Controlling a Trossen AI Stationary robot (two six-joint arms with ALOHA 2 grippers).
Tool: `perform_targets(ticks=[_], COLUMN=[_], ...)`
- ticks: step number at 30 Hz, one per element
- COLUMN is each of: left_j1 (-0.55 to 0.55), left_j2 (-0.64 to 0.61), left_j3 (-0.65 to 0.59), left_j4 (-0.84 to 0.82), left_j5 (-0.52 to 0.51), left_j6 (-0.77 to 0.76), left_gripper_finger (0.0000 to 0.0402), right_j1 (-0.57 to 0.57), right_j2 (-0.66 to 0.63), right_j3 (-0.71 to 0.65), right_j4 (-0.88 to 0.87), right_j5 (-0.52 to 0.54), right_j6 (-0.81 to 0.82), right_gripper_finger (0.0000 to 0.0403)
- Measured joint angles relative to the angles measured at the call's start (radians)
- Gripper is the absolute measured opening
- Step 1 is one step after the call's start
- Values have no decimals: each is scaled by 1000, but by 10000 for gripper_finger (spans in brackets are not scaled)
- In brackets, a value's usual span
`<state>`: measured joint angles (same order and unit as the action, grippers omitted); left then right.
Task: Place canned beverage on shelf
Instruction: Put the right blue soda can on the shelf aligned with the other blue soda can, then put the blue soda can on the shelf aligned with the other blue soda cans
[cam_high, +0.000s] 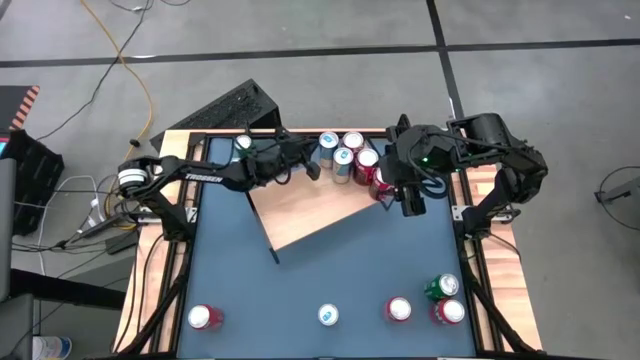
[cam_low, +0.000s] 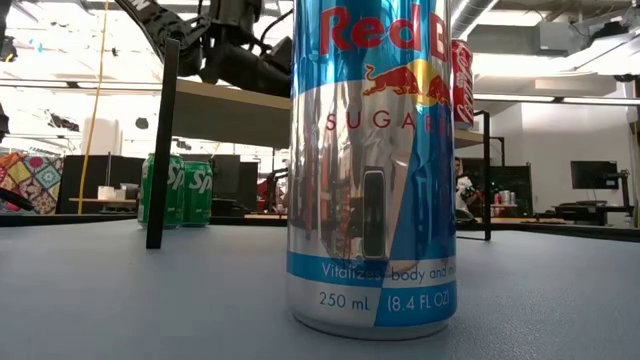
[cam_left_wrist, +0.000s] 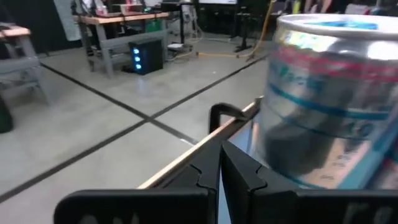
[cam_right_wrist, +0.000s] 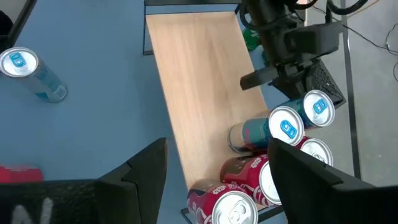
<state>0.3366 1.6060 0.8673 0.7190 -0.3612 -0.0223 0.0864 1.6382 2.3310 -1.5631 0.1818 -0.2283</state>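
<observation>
Cans on shelf (cam_high: 318, 215), 12 o'clock end: five, two blue-and-silver (cam_high: 329, 146), three red (cam_high: 366, 162). Cans on table (cam_high: 230, 270), 6 o'clock edge: five, three red (cam_high: 204, 318), one blue (cam_high: 328, 316), one green (cam_high: 440, 287). Arms: two.

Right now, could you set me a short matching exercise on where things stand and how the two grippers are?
Things:
1. left gripper
2. right gripper
3. shelf
4. green can

States or places:
A. open, above the shelf's end by the red cans
B. on the blue tabletop, near the right front corner
C. shut, beside the cans at the shelf's far edge
D. holds a cluster of cans at one end

Pairs: 1-C, 2-A, 3-D, 4-B
</observation>
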Motion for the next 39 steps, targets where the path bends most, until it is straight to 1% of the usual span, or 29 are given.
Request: perform_targets(ticks=[10,25,27,33,36,39], left_j1=[-47,-60,-70,-102,-112,-123], left_j2=[-1,-2,-18,-112,-159,-221], left_j3=[0,0,0,1,1,1], left_j4=[23,-6,-30,-119,-192,-298], left_j5=[10,17,20,-10,-13,-13], left_j6=[-26,-29,-21,39,58,61], left_gripper_finger=[0,0,0,0,0,0], right_j1=[-1,0,9,69,96,125], right_j2=[0,0,0,0,0,0], right_j3=[0,0,0,0,0,0], right_j4=[0,0,0,0,0,-5], right_j5=[0,-2,-22,-23,-23,-22], right_j6=[-3,22,32,47,65,126], right_gripper_finger=[258,258,258,258,258,258])
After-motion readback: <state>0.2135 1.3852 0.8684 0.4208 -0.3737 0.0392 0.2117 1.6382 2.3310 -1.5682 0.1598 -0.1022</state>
